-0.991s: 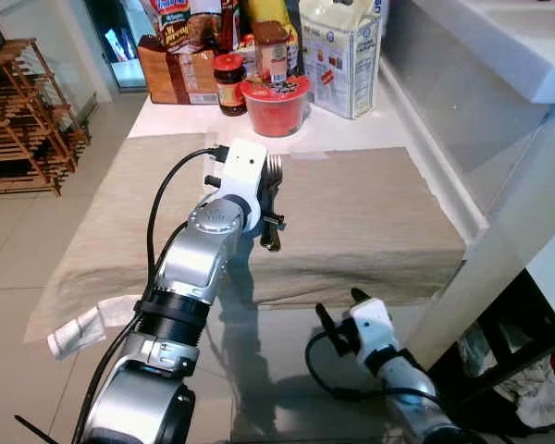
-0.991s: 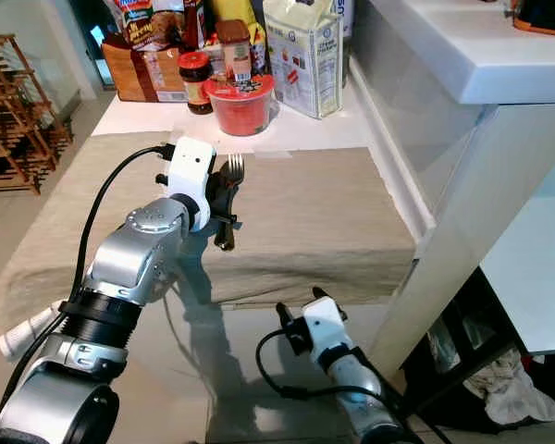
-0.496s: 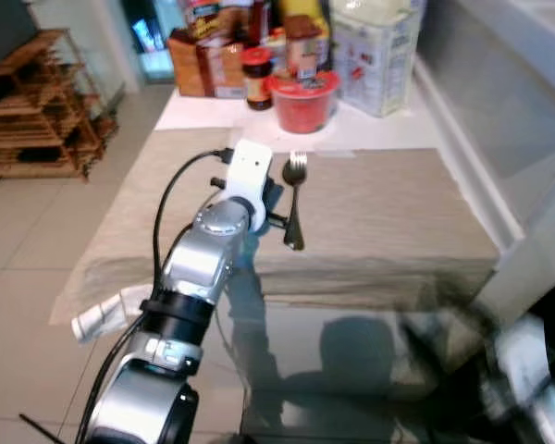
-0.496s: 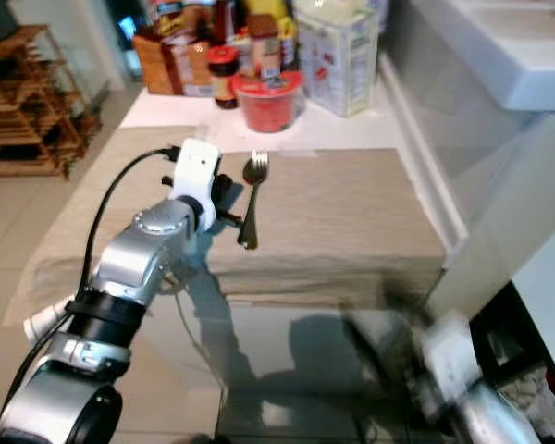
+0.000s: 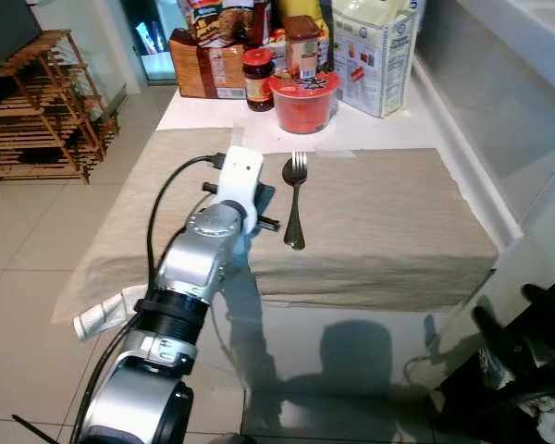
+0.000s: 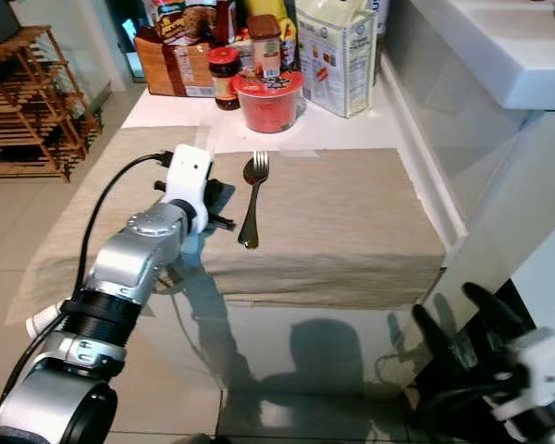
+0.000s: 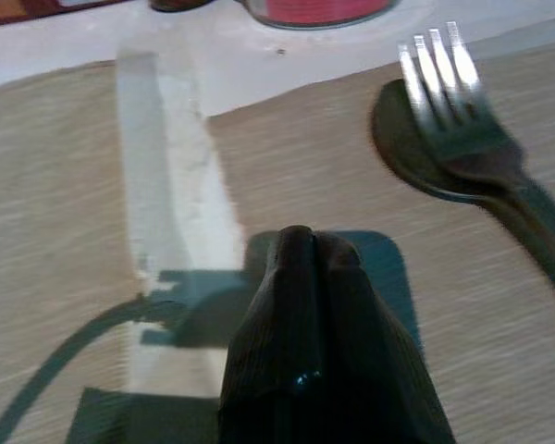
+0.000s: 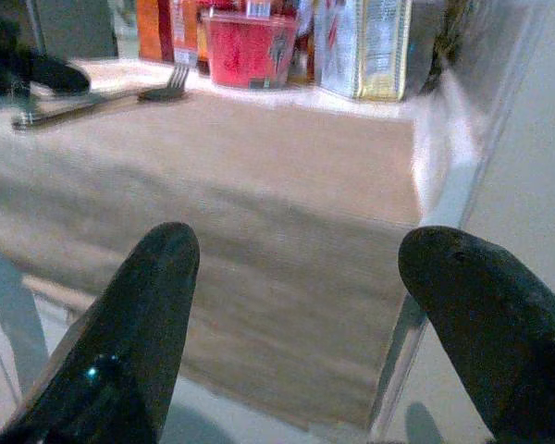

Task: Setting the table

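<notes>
A metal fork lies on top of a spoon on the beige cloth, tines pointing at the far side of the table. The fork's tines rest over the spoon bowl in the left wrist view. My left gripper hovers just left of the cutlery, apart from it. Its fingers are pressed shut with nothing between them. My right gripper hangs low by the table's front right corner, its fingers spread wide open.
A red bowl, a jar, a brown box and a white carton crowd the far end. A white counter stands on the right, a wooden rack on the left. The near tabletop is covered by the beige cloth.
The left gripper has moved away from the fork and spoon, which lie on the cloth, and drawn back to their left. The right gripper has swung out to the right.
</notes>
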You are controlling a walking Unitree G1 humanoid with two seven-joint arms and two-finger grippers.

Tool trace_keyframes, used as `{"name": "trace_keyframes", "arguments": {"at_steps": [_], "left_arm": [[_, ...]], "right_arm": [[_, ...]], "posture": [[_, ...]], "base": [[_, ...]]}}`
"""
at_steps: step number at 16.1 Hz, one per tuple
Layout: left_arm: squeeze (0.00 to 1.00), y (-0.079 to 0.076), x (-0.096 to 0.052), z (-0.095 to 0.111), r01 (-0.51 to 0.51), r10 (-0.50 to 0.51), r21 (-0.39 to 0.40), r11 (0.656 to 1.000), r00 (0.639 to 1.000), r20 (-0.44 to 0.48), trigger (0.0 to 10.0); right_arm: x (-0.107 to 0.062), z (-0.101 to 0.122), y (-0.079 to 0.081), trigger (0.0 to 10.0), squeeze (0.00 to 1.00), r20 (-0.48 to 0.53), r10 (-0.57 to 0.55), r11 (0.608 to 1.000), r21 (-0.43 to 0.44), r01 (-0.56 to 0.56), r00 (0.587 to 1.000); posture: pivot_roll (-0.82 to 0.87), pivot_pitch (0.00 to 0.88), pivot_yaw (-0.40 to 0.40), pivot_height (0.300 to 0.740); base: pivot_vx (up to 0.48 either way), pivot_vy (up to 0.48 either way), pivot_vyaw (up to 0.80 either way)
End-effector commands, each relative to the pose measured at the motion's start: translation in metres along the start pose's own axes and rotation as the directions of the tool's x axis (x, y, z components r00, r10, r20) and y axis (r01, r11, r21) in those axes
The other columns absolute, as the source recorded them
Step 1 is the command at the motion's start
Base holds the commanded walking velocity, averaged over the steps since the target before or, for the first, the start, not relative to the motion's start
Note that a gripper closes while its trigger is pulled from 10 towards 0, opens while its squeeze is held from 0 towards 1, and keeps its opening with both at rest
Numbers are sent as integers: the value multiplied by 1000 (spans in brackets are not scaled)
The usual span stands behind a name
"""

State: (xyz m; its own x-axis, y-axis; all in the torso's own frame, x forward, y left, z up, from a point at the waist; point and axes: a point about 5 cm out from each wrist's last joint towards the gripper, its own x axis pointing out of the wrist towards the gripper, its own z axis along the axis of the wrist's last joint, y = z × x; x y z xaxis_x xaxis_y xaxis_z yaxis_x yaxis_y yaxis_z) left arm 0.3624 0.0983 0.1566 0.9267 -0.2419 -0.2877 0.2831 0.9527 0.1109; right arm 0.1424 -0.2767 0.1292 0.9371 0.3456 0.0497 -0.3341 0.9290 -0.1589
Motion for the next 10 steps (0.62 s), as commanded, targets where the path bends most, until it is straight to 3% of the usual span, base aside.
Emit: {"name": "trace_keyframes", "arguments": {"at_steps": [1, 2, 3, 5, 10], "left_arm": [[0, 4, 1, 8, -23, 23, 7, 1000, 999, 23, 10000], [0, 4, 2, 9, -29, 29, 4, 1000, 999, 27, 10000], [0, 5, 3, 10, -31, 31, 2, 1000, 999, 30, 10000], [0, 4, 4, 10, -35, 35, 0, 999, 999, 29, 10000], [0, 3, 5, 12, -39, 39, 7, 999, 999, 34, 10000]], "right_arm": [[53, 7, 24, 10000, 0, 52, 26, 998, 58, -29, 998], [141, 36, 73, 10000, 0, 99, 64, 994, 78, -72, 993], [167, 49, 87, 10000, 0, 102, 77, 993, 87, -86, 992], [182, 41, 92, 10000, 0, 49, 66, 983, 169, -73, 997], [178, 39, 98, 10000, 0, -34, 68, 984, 165, -62, 997]], "posture": [[-186, 0, 88, 740], [-183, 0, 85, 740], [-179, 0, 85, 740], [-172, 0, 78, 740], [-162, 0, 77, 740]], "base": [[0, 0, 0], [0, 0, 0], [0, 0, 0], [0, 0, 0], [0, 0, 0]]}}
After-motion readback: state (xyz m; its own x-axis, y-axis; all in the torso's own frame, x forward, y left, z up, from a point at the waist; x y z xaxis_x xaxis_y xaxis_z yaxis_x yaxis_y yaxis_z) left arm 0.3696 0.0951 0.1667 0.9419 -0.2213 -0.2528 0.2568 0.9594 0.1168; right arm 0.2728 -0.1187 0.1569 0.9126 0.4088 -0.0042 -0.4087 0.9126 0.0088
